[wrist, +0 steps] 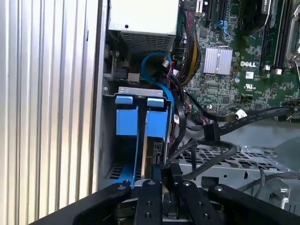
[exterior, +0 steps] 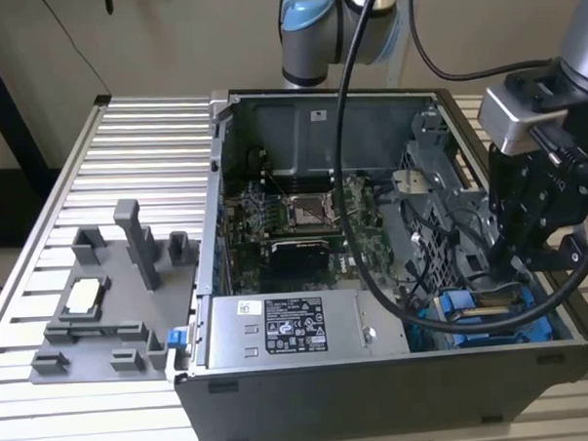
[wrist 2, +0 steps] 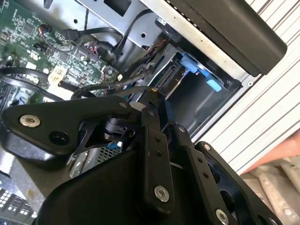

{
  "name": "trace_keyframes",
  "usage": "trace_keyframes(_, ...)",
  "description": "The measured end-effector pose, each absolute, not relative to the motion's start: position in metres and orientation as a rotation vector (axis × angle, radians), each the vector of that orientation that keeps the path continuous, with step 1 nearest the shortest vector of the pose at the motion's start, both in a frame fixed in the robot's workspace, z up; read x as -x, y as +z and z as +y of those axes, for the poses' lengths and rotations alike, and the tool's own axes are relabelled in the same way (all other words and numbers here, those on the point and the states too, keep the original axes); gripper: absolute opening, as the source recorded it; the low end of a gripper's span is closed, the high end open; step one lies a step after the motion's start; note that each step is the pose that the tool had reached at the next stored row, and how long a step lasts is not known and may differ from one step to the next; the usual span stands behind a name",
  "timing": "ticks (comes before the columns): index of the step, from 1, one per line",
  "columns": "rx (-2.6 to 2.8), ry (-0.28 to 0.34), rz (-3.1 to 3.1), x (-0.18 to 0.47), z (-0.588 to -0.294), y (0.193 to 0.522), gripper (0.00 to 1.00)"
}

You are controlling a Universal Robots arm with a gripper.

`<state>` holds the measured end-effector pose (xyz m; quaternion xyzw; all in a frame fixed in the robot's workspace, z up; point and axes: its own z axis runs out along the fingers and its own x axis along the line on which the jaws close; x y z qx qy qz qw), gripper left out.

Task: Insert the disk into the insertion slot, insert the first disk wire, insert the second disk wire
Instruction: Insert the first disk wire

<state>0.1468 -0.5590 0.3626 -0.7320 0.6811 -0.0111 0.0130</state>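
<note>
Grey plastic fixture tray sits on the slatted metal table at the exterior view's left. In the middle is the open computer case, with a green motherboard on the far side and the power-supply box, white label, along the near wall. At the exterior view's right, in the near corner of the case, the disk in its blue carrier sits inside the insertion slot, just beside another blue carrier. The gripper hangs low over the disk's inner end, among loose black cables. In both wrist views its jaws look drawn together; can't tell if anything is pinched between them. A blue cable loops beside the slot near the power-supply box.
</note>
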Motion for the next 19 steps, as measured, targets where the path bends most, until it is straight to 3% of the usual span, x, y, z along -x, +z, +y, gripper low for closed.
trace_keyframes(19, 2.197, -0.01, 2.195, -0.1559, -0.5631, 0.3562, 0.19)
